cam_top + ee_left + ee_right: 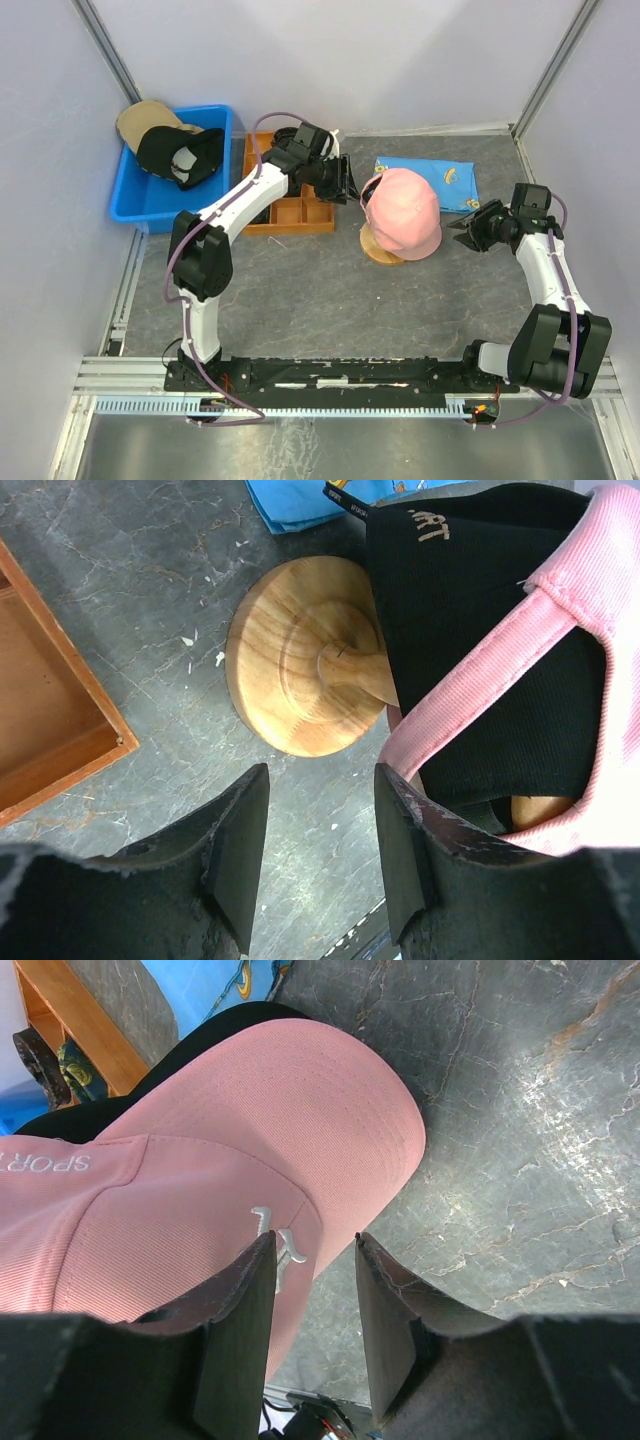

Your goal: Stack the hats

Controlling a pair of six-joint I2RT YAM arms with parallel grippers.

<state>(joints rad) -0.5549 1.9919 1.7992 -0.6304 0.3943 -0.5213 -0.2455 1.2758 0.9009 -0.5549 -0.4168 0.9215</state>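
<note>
Left claw (pixel 320 780) hangs low over the tabletop (pixel 120 600) with its 2 fingers apart and nothing between them; only bare grey surface shows in the gap. Just right of it is the back of the pink hat (pixel 500 670), its strap arching over a black hat (pixel 470 600) worn beneath it. Both hats sit on a wooden stand (pixel 300 660), whose round base rests on the tabletop and whose stem rises into them.

Right claw (pixel 315 1245) is on the other side of the stand, at the pink hat's brim. Its fingers are also apart and clamped on nothing. The hat's front, with its pale emblem, lies under and beside 1 finger; whether that finger touches the fabric I cannot tell. A dark edge of the black hat's brim peeks out past the pink brim.

From above, the pink hat stands right of the tabletop's middle, between the 2 claws. A blue cloth (pixel 425 170) lies flat behind it. A wooden tray (pixel 300 215) with compartments lies left of the stand, partly under the left arm. At the far left a blue bin (pixel 135 205) holds the tan hat (pixel 140 118) and the 2nd black hat (pixel 180 155), which lies partly over the tan one.
</note>
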